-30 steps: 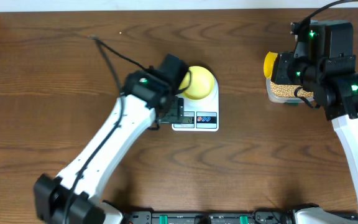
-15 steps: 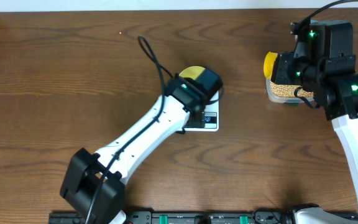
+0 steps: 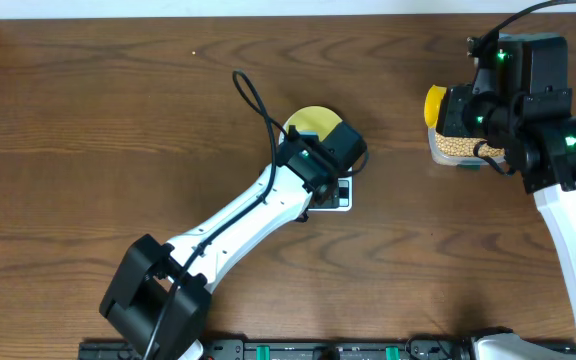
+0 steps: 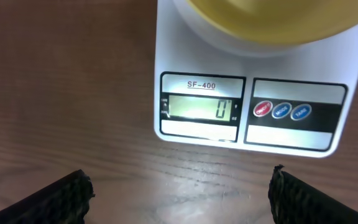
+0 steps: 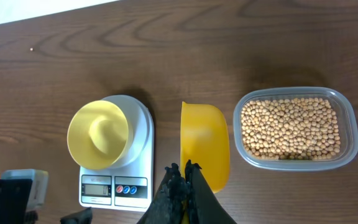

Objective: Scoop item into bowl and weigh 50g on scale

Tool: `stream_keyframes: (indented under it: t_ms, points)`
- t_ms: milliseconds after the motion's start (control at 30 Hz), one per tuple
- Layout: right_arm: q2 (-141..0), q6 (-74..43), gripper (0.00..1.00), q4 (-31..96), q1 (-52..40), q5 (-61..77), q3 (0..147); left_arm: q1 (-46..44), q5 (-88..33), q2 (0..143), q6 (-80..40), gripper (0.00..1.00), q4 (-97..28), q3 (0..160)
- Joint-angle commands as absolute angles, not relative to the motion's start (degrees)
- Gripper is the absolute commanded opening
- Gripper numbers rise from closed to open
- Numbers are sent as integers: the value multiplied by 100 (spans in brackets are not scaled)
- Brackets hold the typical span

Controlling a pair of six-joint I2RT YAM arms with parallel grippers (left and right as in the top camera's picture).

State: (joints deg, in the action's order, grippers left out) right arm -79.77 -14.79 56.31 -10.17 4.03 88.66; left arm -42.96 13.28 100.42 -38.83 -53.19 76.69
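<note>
Yellow plastic marks both tools. The pale bowl [image 5: 98,134] sits on the scale [image 5: 143,152], whose display [image 4: 199,109] reads zero, and the beans [image 5: 289,127] lie in the clear tub [image 5: 351,124], well apart. Our left gripper [image 4: 179,193] hangs wide open near the display edge, where a nudge would upset the reading. Our right gripper [image 5: 182,177] is clenched on the empty scoop [image 5: 204,146], and we judge beans may spill crossing the table [image 5: 42,74].

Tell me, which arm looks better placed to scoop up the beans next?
Right, probably. The right gripper is shut on the yellow scoop, held beside the tub of beans. The left gripper hangs open and empty near the scale, which carries the bowl and reads zero.
</note>
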Motion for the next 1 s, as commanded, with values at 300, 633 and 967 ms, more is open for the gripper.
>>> stream_keyframes:
  t_ms: [300,633,967]
  points:
    - [-7950,-1426,1,5640,-1017,336,8912,-4294,1448,10156,-3970,93,-4978,7557]
    - [-7950,-1426,1,5636,-1017,336,8912,-4294,1450,10523,-3970,93,-4829,7555]
    - [-7950,-1426,1,5638,-1017,336,8912,-4294,1603,10768,-3975,93,-4622,7555]
